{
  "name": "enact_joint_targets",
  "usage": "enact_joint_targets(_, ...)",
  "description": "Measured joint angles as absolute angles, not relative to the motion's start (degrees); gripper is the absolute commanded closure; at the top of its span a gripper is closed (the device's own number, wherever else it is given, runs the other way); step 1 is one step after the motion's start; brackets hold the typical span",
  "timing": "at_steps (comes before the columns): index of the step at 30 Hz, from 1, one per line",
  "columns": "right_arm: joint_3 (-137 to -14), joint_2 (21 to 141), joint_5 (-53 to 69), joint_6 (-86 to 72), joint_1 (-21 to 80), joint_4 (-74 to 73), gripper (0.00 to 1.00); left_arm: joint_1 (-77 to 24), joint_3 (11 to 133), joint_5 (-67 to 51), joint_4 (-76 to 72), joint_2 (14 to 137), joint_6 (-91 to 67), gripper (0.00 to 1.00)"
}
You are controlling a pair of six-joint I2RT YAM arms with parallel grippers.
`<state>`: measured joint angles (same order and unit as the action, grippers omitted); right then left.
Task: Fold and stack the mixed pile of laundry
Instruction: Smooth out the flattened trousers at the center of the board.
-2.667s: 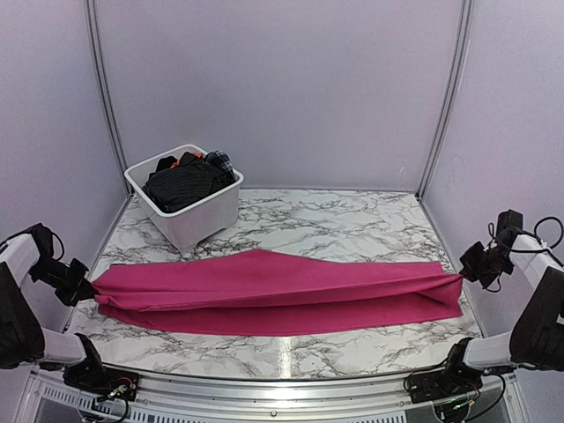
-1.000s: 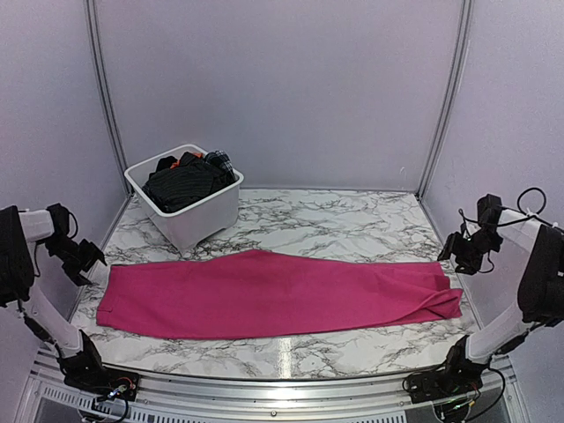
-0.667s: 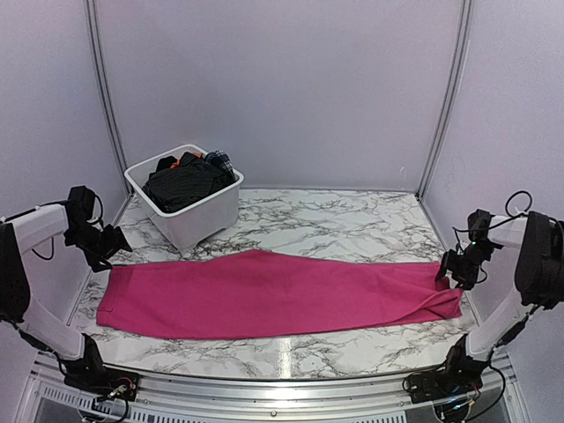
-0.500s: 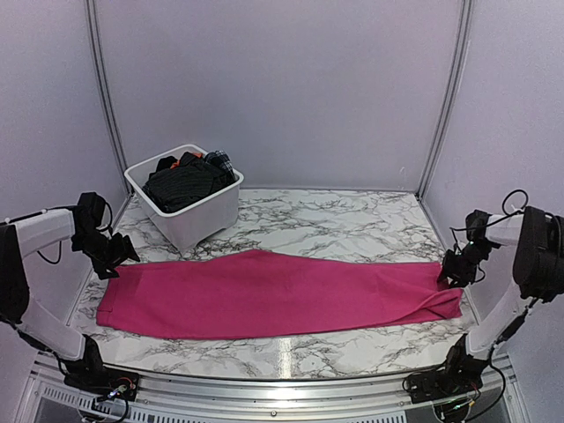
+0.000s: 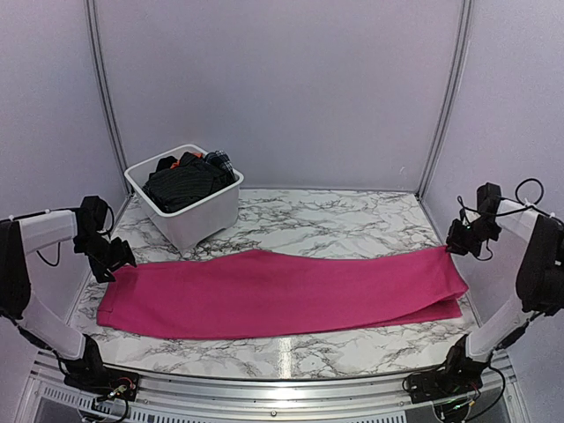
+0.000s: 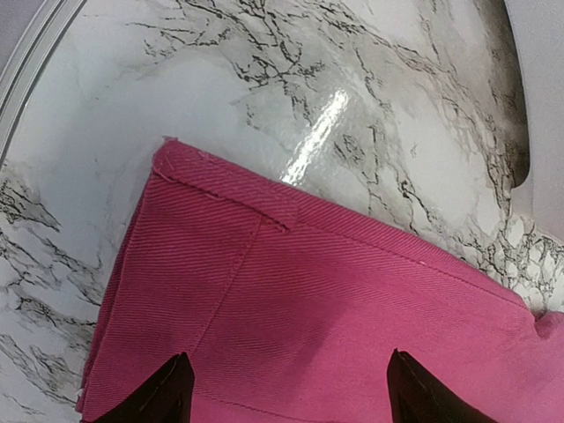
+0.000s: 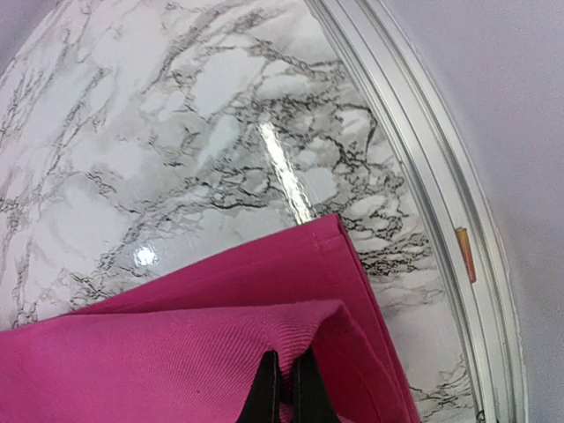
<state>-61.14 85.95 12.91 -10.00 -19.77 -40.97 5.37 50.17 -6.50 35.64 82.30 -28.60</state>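
The large magenta-pink cloth point(image 5: 282, 291) lies folded in a long strip across the marble table. My right gripper point(image 5: 456, 244) is shut on the top layer of the cloth's right end point(image 7: 176, 361); its fingertips point(image 7: 286, 383) pinch a raised fold. My left gripper point(image 5: 113, 263) hovers open over the cloth's left end point(image 6: 308, 291), with its dark fingers point(image 6: 167, 397) spread wide and nothing between them. The rest of the laundry pile sits in the tub: a black pinstriped shirt point(image 5: 181, 185), a bit of orange garment point(image 5: 182, 161) and a dark plaid piece point(image 5: 220, 161).
The white plastic tub point(image 5: 198, 218) stands at the back left, just behind the cloth. Grey walls and metal rails point(image 7: 423, 176) close in the table on both sides, close to each gripper. Bare marble point(image 5: 335, 220) lies behind the cloth.
My right gripper has closed on the cloth's right end and drawn it up and back, flattening the bunched corner. My left gripper has swung in from the left wall to the cloth's left end.
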Motion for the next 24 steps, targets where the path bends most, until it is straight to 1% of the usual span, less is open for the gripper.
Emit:
enact_joint_targets(1, -61.95, 85.58, 13.21, -9.78, -19.7, -40.73, 1.0, 5.37, 50.17, -6.31, 35.64, 82.37, -28.77, 0.22)
enact_joint_targets(2, -62.48, 85.54, 13.47, -9.58, -19.62, -40.58, 0.91, 5.43, 50.17, -5.91, 35.64, 82.48, -29.02, 0.22)
enact_joint_targets(3, -62.96, 85.62, 13.63, -9.32, -19.51, -40.23, 0.79, 5.45, 50.17, -5.61, 35.64, 82.5, -29.19, 0.22)
enact_joint_targets(5, -63.24, 86.15, 13.58, -9.06, -19.46, -39.46, 0.76, 5.72, 50.26, -4.97, 35.68, 82.5, -29.47, 0.21)
enact_joint_targets(6, -63.29, 86.52, 12.99, -8.49, -19.44, -39.27, 0.7, 5.82, 50.37, -4.69, 35.68, 82.5, -29.58, 0.21)
enact_joint_targets(8, -63.29, 87.02, 11.66, -8.25, -19.44, -39.18, 0.51, 6.2, 50.7, -3.92, 35.66, 82.5, -29.74, 0.18)
enact_joint_targets(9, -63.29, 87.02, 11.09, -8.4, -19.44, -39.11, 0.48, 6.39, 50.81, -3.62, 35.66, 82.5, -29.82, 0.15)
enact_joint_targets(15, -63.51, 85.32, 10.33, -8.95, -18.96, -39.24, 0.47, 7.2, 50.83, -3.01, 35.7, 82.32, -29.95, 0.01)
enact_joint_targets(18, -62.35, 83.0, 12.67, -9.78, -17.72, -39.09, 0.47, 7.27, 50.83, -4.12, 35.7, 81.91, -29.34, 0.01)
enact_joint_targets(21, -58.39, 80.6, 15.38, -11.18, -15.11, -38.5, 0.48, 7.27, 50.83, -5.3, 35.7, 81.84, -28.93, 0.01)
enact_joint_targets(24, -55.59, 81.84, 17.76, -12.75, -12.03, -38.11, 0.49, 7.27, 50.65, -6.57, 35.57, 82.78, -28.88, 0.01)
